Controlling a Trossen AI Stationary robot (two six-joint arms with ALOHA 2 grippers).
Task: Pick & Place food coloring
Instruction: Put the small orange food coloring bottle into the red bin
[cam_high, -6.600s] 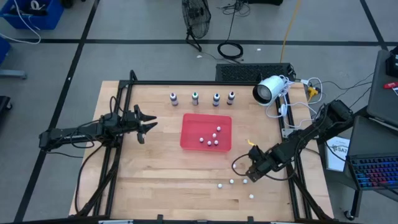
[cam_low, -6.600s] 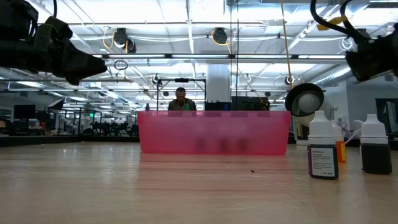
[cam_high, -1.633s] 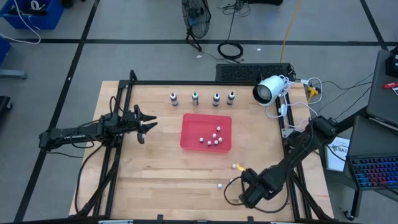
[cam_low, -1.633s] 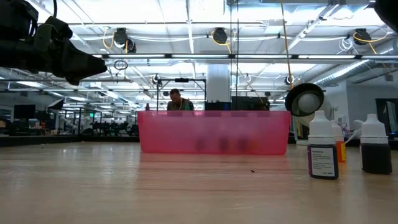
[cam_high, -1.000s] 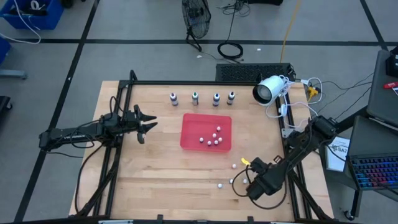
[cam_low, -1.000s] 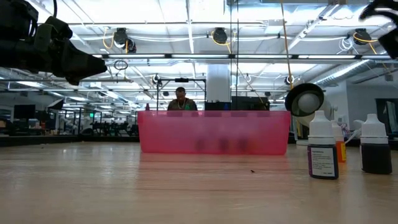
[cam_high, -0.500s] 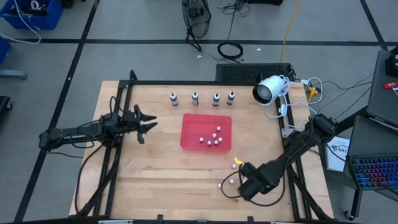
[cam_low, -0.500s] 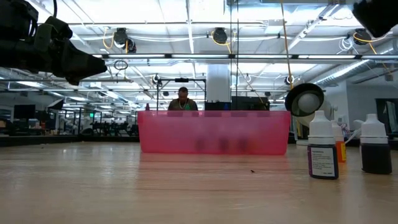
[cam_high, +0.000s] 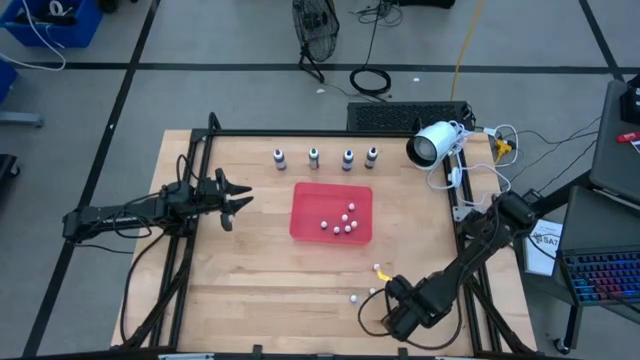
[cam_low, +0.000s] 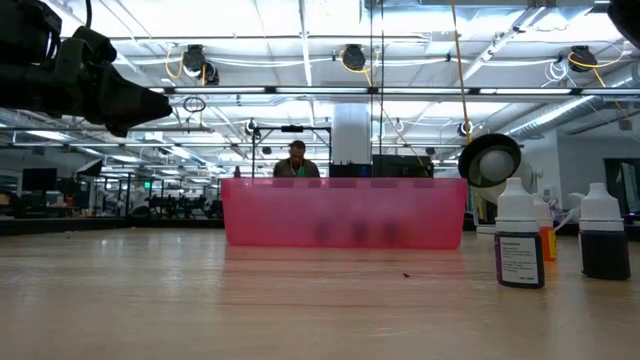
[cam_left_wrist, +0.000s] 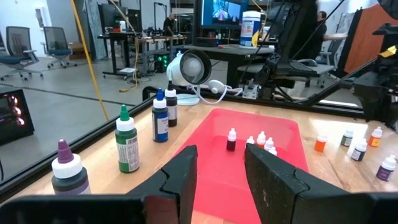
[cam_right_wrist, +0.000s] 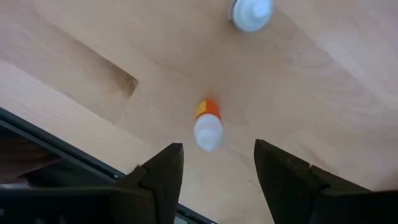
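Observation:
Four food coloring bottles (cam_high: 313, 155) stand upright in a row near the table's far edge. They also show in the left wrist view, with purple (cam_left_wrist: 65, 171), green (cam_left_wrist: 126, 142) and blue (cam_left_wrist: 160, 118) tops. My left gripper (cam_high: 237, 198) hovers open at the table's left, pointing at the red tray (cam_high: 300, 225). My right gripper (cam_high: 388, 298) is open above the table's near right part. In its wrist view (cam_right_wrist: 214, 165), its fingers stand apart on either side of a tiny orange bottle with a white cap (cam_right_wrist: 207, 124), not touching it.
The red tray (cam_left_wrist: 214, 162) holds several tiny white-capped bottles (cam_high: 340, 222) (cam_high: 353, 297). More of them stand on the wood near my right gripper, with one farther ahead in its wrist view (cam_right_wrist: 250, 12). A white lamp (cam_high: 432, 143) sits at the far right corner. A person shows behind the tray (cam_low: 297, 160).
My right gripper has moved a little toward the table's left and near edges, and has opened. The bottles and the tray have kept still.

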